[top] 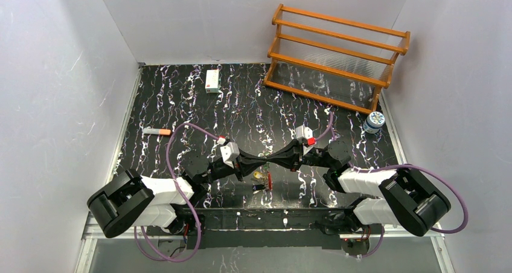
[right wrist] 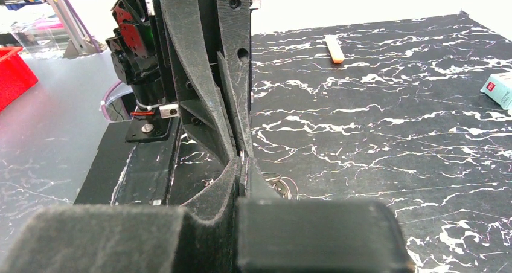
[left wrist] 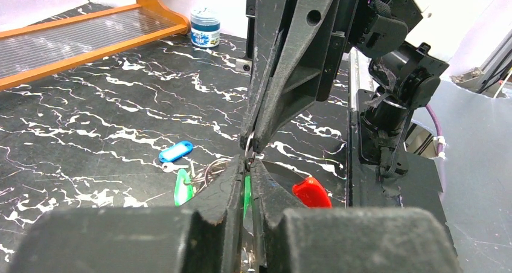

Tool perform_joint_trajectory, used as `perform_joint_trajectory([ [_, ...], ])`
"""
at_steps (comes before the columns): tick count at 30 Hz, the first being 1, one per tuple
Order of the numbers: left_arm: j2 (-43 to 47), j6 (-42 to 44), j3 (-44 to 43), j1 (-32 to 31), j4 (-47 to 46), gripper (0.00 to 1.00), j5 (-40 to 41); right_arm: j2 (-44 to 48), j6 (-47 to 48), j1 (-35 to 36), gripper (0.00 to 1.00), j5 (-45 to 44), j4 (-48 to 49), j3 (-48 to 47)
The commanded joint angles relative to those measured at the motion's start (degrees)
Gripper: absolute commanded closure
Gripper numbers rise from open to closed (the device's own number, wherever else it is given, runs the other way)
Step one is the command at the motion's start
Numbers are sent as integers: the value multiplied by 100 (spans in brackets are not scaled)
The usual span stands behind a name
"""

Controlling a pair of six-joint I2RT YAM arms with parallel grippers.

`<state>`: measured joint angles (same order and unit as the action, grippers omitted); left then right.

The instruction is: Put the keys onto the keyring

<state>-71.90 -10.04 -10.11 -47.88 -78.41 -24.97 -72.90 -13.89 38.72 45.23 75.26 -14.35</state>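
- Firstly, the left gripper [left wrist: 247,167] has its fingers pressed together on the thin wire of the keyring [left wrist: 309,192].
- Mid-table [top: 181,104], the keyring is held in the air between both tips, with the green key [left wrist: 181,187] and blue key [left wrist: 176,151] below it.
- The right gripper [left wrist: 251,144] is likewise pinched on the wire.
- Likely step: prying the loop open. Next, a gap must be held for a key.
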Motion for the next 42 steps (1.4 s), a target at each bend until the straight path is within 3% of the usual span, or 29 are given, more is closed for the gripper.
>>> perform_joint_trajectory([
  [1,103,38,7,-20,-314,97,19,-35,-56,-2,99,104,532,-27],
  [7,91,19,27,-22,-316,83,61,-10,-61,-3,99,99,533,-17],
  [12,45,20,9,-20,-323,82,8,-30,-76,-2,99,135,516,-28],
  [14,44,27,16,-20,-326,84,-2,-31,-83,-1,99,142,516,-30],
  [18,44,100,71,-24,-324,100,38,-13,-85,1,99,127,494,-28],
  [21,65,214,137,-22,-324,100,51,63,-64,1,97,-22,387,-24],
  [22,119,269,184,-22,-318,100,84,119,-45,0,78,-136,338,-11],
  [24,232,437,261,-25,-296,100,150,271,28,4,50,-313,270,44],
  [26,391,667,297,-20,-154,100,180,462,110,-4,28,-527,147,94],
  [28,594,931,299,-23,135,100,184,680,277,-11,15,-662,-162,78],
  [32,1048,1812,286,-24,885,100,-53,1135,710,-14,2,-917,-1056,-45],
  [38,1837,3291,419,-34,1760,100,-218,1542,952,-29,1,-1309,-1676,-98],
  [42,2347,4189,161,-53,3069,100,-295,1545,896,-26,1,-1351,-1823,-136],
])
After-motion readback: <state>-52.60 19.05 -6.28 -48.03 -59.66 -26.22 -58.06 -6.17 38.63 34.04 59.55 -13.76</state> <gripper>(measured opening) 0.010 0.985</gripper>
